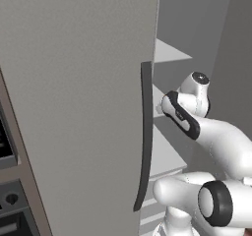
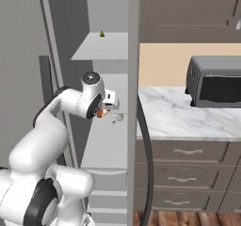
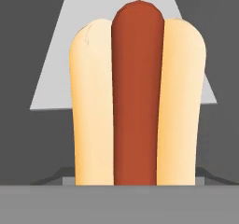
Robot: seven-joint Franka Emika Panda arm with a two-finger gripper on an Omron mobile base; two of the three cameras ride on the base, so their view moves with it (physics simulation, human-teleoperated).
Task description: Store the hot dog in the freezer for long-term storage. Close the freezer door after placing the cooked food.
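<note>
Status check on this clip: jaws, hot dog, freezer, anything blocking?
Gripper inside the open freezer, shut on hot dog. Hot dog above a white shelf, not yet released. Freezer door open; nothing blocking.

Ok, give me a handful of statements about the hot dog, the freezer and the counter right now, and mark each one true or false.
1. The claw carries the hot dog. True.
2. The freezer door is shut. False: it stands open, with the white shelves inside showing.
3. A toaster oven stands on the marble counter. True.
4. The hot dog lies on the floor. False: in the hand view it sits right in front of the camera, at the claw, with a shelf behind it.
5. The arm reaches into the open freezer. True.
6. The top shelf holds a large pot. False: only a tiny green thing sits there.
</note>
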